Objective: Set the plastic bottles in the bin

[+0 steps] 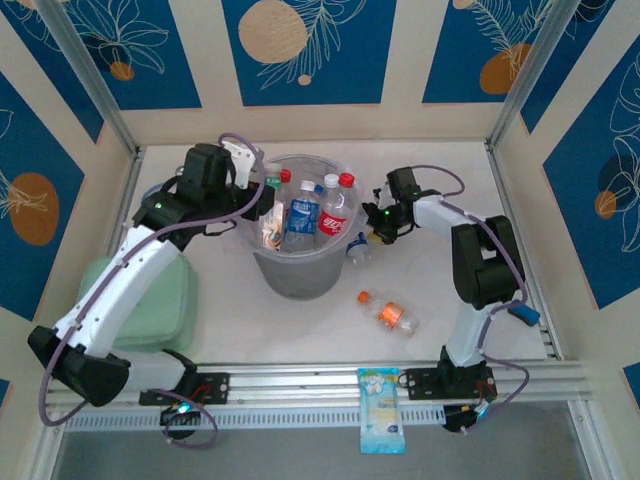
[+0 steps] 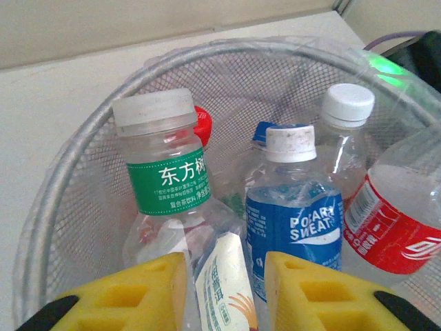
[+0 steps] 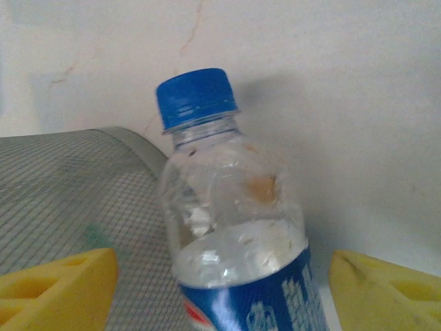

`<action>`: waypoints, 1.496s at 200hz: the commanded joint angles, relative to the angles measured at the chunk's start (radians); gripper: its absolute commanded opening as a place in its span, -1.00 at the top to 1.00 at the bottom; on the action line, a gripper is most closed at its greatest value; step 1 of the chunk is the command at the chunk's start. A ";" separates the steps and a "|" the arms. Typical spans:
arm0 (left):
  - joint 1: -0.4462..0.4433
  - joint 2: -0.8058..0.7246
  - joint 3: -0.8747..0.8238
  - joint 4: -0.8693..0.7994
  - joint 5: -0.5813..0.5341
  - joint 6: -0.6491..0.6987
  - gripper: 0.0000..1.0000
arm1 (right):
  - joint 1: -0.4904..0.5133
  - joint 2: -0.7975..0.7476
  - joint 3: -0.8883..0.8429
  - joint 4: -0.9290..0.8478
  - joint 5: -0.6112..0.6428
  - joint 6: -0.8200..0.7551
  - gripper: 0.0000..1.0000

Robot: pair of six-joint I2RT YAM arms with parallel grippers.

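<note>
Plastic bottles (image 1: 302, 215): most upright in bin (image 1: 300, 282), mid-table; blue-capped bottle (image 3: 234, 221) just right of the bin wall; orange-capped bottle (image 1: 388, 314) lying nearer, right. Judged light, thin-walled, slick, crushable; take across the labelled body. Labels: "SWEAT" on blue label (image 2: 295, 224); Chinese characters on green label (image 2: 171, 183). Left gripper (image 2: 226, 269): jaws narrowly parted about a pale-labelled bottle (image 2: 222, 286), hold uncertain; right gripper (image 3: 220, 265): jaws wide, straddling blue-capped bottle, not touching.
</note>
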 commanded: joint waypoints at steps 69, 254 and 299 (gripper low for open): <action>0.045 -0.166 -0.019 -0.128 -0.163 0.062 0.30 | -0.032 0.069 0.051 -0.062 -0.041 -0.005 -0.11; 0.123 -0.131 -0.135 -0.037 -0.097 -0.029 -0.06 | 0.079 -0.848 0.109 -0.189 0.161 0.085 0.85; 0.125 -0.165 -0.190 0.059 0.042 -0.092 -0.01 | 0.454 -0.602 0.302 -0.088 0.374 -0.014 0.85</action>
